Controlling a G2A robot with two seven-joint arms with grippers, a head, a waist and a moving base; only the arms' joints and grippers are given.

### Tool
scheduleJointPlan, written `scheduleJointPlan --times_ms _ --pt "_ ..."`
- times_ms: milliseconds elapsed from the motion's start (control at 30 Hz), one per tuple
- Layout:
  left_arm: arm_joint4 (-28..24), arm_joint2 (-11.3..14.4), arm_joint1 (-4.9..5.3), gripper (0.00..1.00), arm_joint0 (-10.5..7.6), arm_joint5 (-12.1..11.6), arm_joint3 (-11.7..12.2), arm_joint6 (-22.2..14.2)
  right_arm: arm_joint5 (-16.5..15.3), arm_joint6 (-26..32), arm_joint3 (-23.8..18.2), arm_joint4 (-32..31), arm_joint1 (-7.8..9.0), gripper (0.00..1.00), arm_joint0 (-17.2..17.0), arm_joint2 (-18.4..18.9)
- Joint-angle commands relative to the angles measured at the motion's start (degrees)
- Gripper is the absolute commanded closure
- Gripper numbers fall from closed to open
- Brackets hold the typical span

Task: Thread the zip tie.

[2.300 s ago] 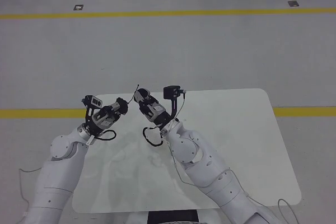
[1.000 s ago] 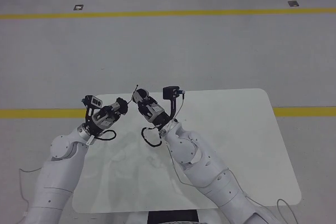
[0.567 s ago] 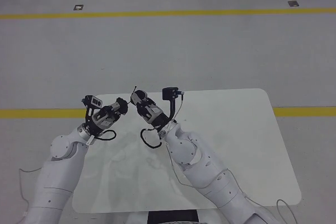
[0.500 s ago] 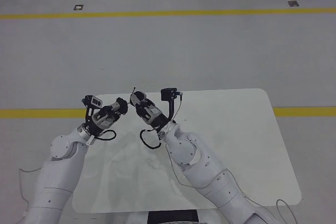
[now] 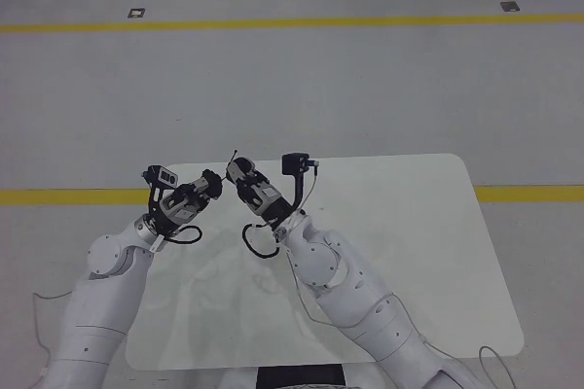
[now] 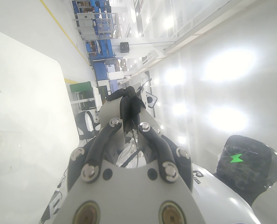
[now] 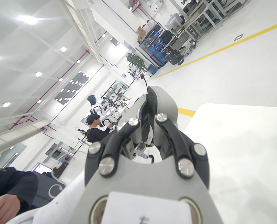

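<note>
Both arms are raised over the white table (image 5: 399, 224), with their grippers close together near its far left corner. My right gripper (image 7: 149, 94) is shut on a thin black zip tie (image 7: 145, 83), whose small head end sticks out past the fingertips. In the top view that end of the zip tie (image 5: 235, 156) points up and away from the right gripper (image 5: 237, 171). My left gripper (image 5: 210, 182) sits just to the left of it. In the left wrist view the left gripper (image 6: 129, 99) is shut, with a thin black strand of the zip tie (image 6: 134, 132) running back between its fingers.
The table has rounded corners, and its surface is bare to the right and toward the front (image 5: 419, 292). Black cable loops (image 5: 258, 243) hang under both wrists. A yellow floor line (image 5: 535, 193) runs behind the table.
My right gripper has shifted slightly left, closing the gap toward the left gripper, carrying the zip tie. The left arm has stayed still.
</note>
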Motion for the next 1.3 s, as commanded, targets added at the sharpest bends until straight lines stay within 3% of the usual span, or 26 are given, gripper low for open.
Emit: scheduleJointPlan --times_ms 0,33,67,100,467,700,833,900,1033,1133,1267 --pt "0.0 0.0 0.00 1.00 0.00 0.0 0.0 0.0 0.0 0.1 0.0 0.0 0.00 0.68 0.0 0.0" --pt "0.0 0.0 0.00 1.00 0.00 0.0 0.0 0.0 0.0 0.1 0.0 0.0 0.00 0.59 0.0 0.1" --pt "0.0 0.0 0.00 1.00 0.00 0.0 0.0 0.0 0.0 0.1 0.0 0.0 -0.01 0.43 0.0 0.1" --pt "0.0 0.0 0.00 1.00 0.00 0.0 0.0 0.0 0.0 0.1 0.0 0.0 -0.01 0.00 -0.1 0.1" --pt "0.0 0.0 0.00 1.00 0.00 0.0 0.0 0.0 -0.4 -0.6 -1.0 -1.8 0.35 0.00 -0.7 1.5" --pt "0.0 0.0 0.00 1.00 0.00 0.0 0.0 0.0 -3.8 0.5 -2.4 -3.4 1.48 0.00 -3.0 4.6" --pt "0.0 0.0 0.00 1.00 0.00 0.0 0.0 0.0 -3.9 0.5 -2.8 -3.3 1.72 0.00 -3.6 5.5" --pt "-1.6 0.4 -0.11 1.00 0.17 1.6 -1.1 1.2 -3.9 0.5 -2.8 -3.3 1.72 0.00 -3.6 5.5" --pt "-10.3 0.2 -0.16 1.00 0.32 8.2 -2.0 -1.1 -3.9 0.5 -2.8 -3.3 1.72 0.00 -3.6 5.5" --pt "-14.1 -0.6 0.08 1.00 0.14 12.6 -0.7 -4.7 -3.9 0.5 -2.8 -3.3 1.72 0.00 -3.6 5.5" --pt "-18.7 -1.3 0.18 1.00 -0.27 15.7 1.5 -9.0 -3.9 0.5 -2.8 -3.3 1.72 0.00 -3.6 5.5"
